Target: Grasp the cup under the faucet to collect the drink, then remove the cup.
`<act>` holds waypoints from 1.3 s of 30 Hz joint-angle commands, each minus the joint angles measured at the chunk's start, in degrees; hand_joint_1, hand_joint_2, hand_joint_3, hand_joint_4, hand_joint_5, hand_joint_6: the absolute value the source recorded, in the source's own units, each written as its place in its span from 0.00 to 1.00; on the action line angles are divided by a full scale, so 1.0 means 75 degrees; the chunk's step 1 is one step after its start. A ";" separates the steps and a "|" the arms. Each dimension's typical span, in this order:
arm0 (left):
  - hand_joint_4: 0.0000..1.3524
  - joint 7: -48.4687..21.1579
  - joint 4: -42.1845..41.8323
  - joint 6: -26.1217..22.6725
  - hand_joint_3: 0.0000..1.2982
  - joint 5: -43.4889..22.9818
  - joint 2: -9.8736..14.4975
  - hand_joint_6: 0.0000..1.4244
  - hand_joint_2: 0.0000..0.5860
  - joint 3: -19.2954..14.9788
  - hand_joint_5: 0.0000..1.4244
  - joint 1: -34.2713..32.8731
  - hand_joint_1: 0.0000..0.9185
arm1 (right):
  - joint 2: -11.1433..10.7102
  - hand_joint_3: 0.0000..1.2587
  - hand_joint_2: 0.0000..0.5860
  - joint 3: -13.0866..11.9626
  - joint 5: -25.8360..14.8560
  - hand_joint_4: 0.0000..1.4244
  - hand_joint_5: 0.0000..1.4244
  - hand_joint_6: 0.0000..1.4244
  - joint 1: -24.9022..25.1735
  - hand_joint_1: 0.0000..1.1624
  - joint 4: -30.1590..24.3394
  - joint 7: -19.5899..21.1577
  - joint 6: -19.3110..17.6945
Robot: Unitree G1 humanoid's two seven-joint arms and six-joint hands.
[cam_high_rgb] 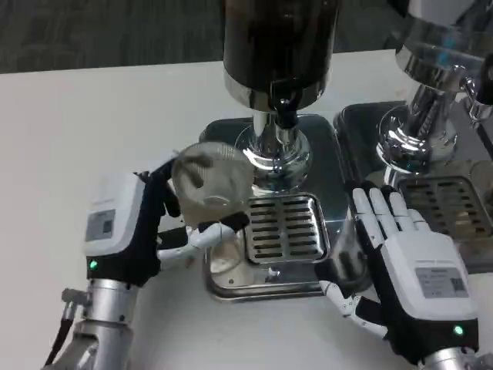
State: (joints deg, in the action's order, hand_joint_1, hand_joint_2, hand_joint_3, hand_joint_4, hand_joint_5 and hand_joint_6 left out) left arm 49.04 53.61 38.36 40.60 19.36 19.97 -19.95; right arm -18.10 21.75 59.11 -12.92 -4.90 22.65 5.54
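Observation:
My left hand (135, 227) grips a clear ribbed plastic cup (209, 185) and holds it lifted over the left edge of the steel drip tray (323, 154), just left of the slotted grate (283, 225). The cup's rim is close to the chrome column of the dark drink dispenser (279, 46). The black faucet (286, 110) hangs to the right of the cup and above the grate. My right hand (400, 254) lies flat and open on the right side of the tray, fingers pointing away from me, holding nothing.
A second chrome dispenser (431, 69) with its own drip tray and grate (447, 204) stands at the right. White table (92, 123) stretches to the left and front.

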 commanded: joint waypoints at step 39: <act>0.23 -0.0777 0.2033 0.0002 0.11 -0.0170 -0.0683 0.46 0.00 0.0859 0.45 -0.1464 0.00 | 0.0078 0.00 0.60 -0.0075 -0.0120 0.00 0.00 0.07 -0.0134 0.25 -0.0214 0.0040 0.0069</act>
State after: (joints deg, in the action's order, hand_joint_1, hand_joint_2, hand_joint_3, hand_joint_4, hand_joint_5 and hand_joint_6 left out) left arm 42.83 69.67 37.10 40.00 13.52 26.78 -32.06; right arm -17.41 21.58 58.99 -14.36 -7.08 22.66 6.82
